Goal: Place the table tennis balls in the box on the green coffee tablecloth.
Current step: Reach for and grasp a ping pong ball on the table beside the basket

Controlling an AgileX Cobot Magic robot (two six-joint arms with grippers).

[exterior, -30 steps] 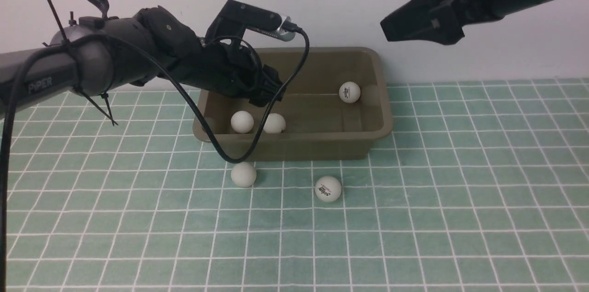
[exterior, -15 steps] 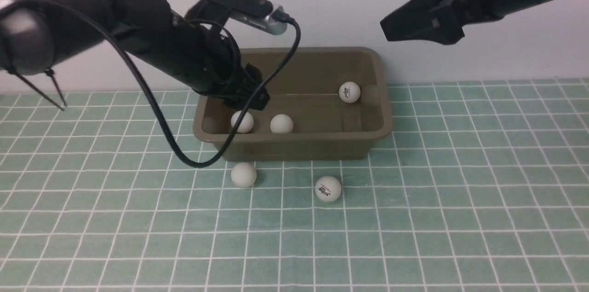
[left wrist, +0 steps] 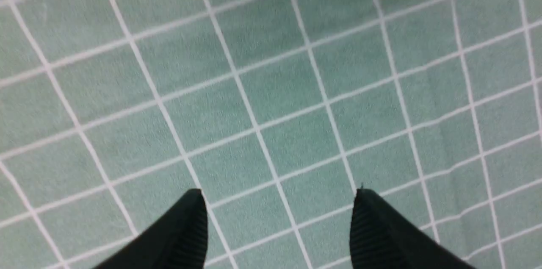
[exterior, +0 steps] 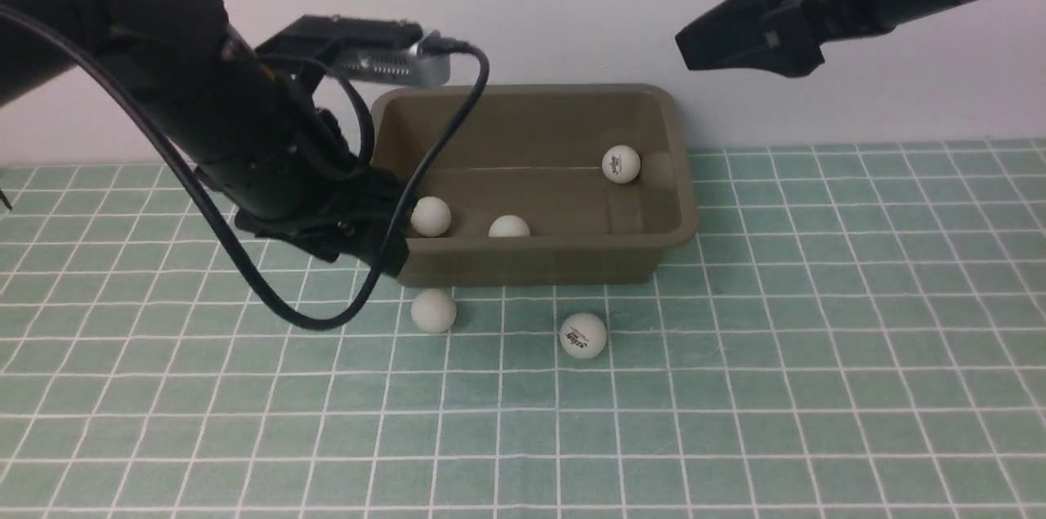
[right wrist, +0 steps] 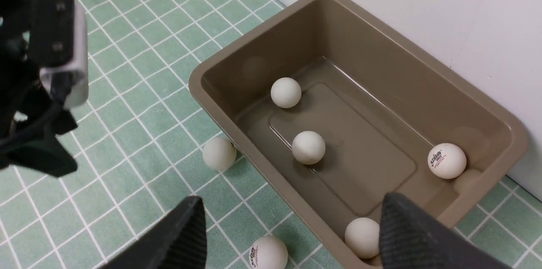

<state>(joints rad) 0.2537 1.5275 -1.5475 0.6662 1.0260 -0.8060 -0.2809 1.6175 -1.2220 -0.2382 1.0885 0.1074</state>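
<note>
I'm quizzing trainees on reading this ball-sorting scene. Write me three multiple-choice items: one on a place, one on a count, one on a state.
1. Where do the two loose balls lie?
A. on the tablecloth, in front of the box
B. behind the box
C. on the box's rim

2. How many balls lie in the box?
A. two
B. four
C. six

3. How is the left gripper?
A. shut on a ball
B. open and empty
C. shut and empty

Key:
1 A: the front view shows both on the cloth by the box's near wall.
2 B: the right wrist view shows four balls inside.
3 B: the left wrist view shows its fingers apart with only cloth between them.
</note>
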